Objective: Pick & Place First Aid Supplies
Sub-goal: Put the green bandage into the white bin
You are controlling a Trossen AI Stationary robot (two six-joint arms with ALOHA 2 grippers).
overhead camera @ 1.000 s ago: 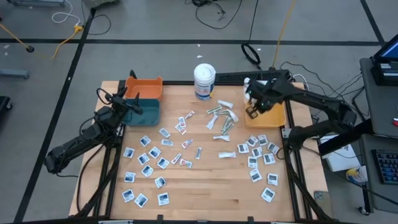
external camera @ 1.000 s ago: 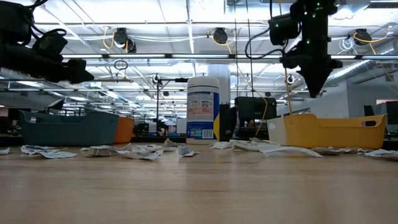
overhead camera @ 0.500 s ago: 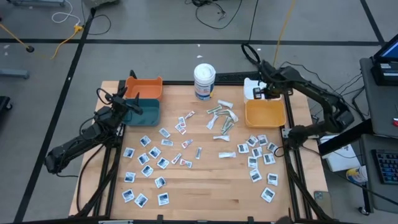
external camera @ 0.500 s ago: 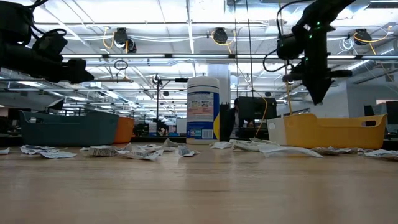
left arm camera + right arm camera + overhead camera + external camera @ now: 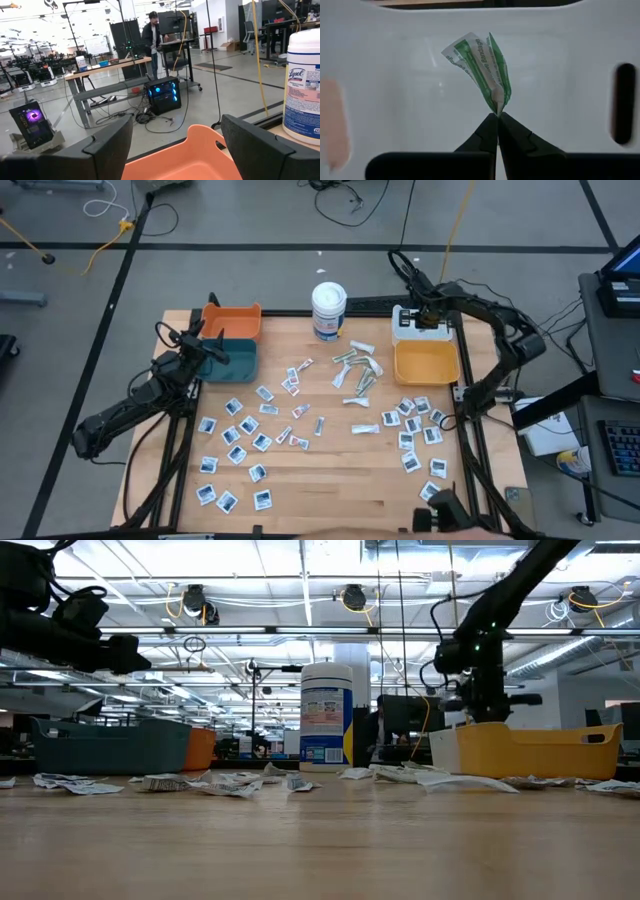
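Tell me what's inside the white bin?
Over the white bin, the right pincer pinches a green-and-white bandage packet. The bin's floor around it looks bare. The pincer hides what lies beneath it.

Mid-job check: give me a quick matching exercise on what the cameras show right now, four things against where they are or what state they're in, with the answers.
Things:
1. right pincer
2. left pincer
3. white tub
4. yellow bin

Places or states:
A. stands at the table's far edge, between the bins
B. open, over the orange bin
C. shut on a green bandage packet, over the white bin
D. sits just nearer than the white bin

Pairs: 1-C, 2-B, 3-A, 4-D
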